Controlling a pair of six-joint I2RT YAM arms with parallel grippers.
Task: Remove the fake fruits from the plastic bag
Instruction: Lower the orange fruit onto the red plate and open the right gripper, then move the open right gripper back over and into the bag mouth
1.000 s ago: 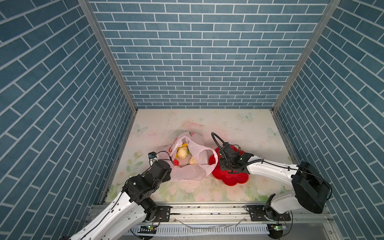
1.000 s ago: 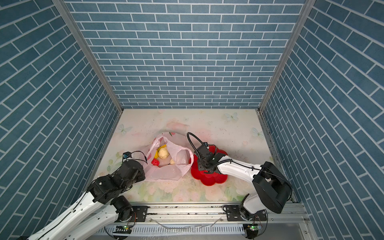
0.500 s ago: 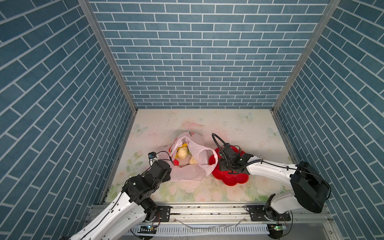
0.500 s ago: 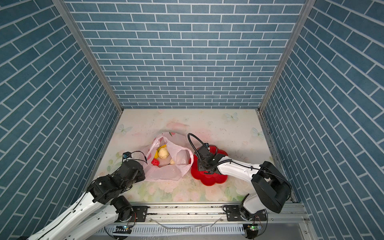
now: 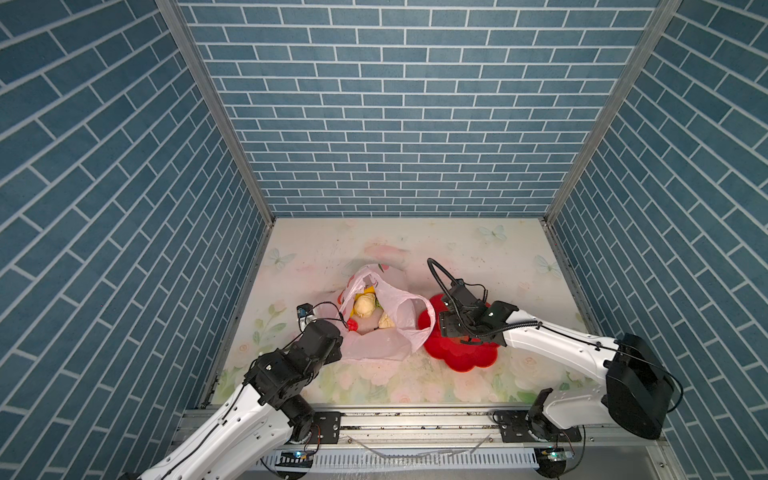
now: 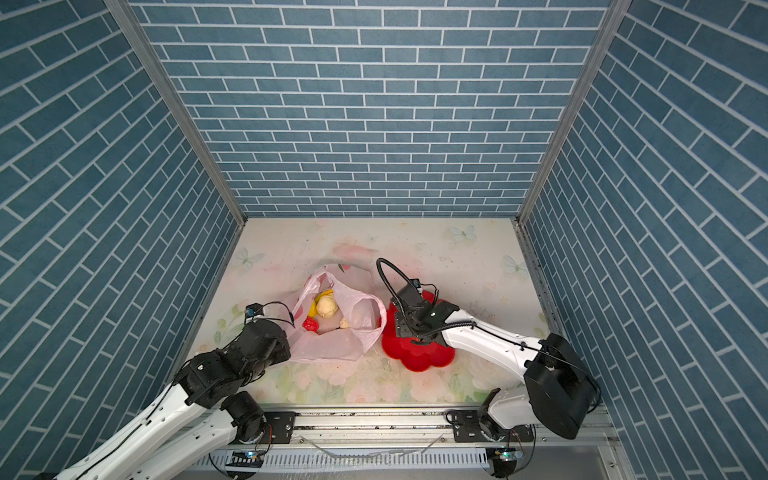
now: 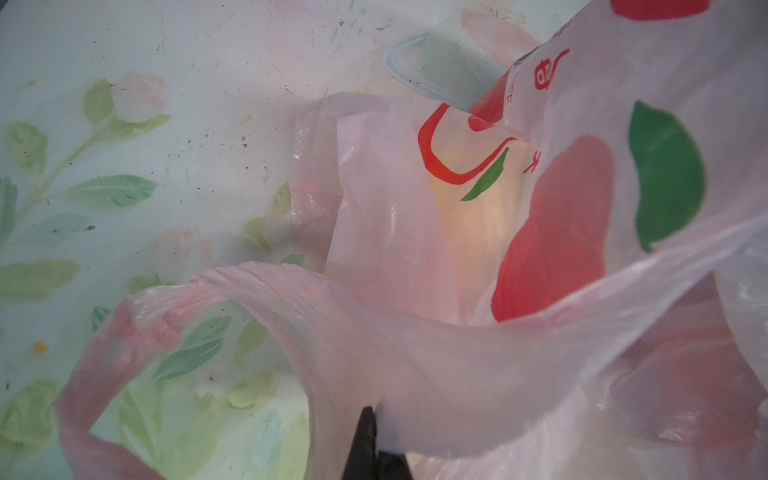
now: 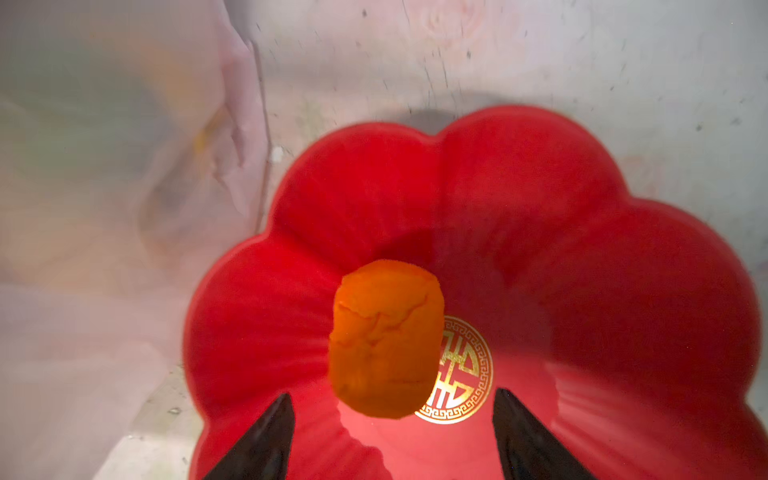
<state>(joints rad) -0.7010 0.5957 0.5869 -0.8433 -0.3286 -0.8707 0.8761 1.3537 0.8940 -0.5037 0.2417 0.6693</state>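
The pale-pink plastic bag (image 5: 376, 332) lies mid-table with its mouth open. Inside it show a cream lumpy fruit (image 5: 365, 305), a second cream one (image 5: 386, 320), a small red one (image 5: 353, 325) and a bit of yellow banana (image 5: 360, 296). My left gripper (image 7: 372, 432) is shut on the bag's near rim (image 7: 415, 353), its fingers pinching the film. My right gripper (image 8: 392, 415) hangs open over the red flower-shaped dish (image 8: 582, 270). An orange fruit (image 8: 386, 345) lies in the dish just ahead of the fingers, touching neither.
The red dish (image 5: 465, 359) sits right of the bag, touching its side. Blue brick walls close in the left, right and back. A metal rail (image 5: 415, 419) runs along the front edge. The floral table (image 5: 457, 249) stretches behind the bag and dish.
The right gripper stays over the red dish with hardly any shift. The left arm and the bag have not moved.
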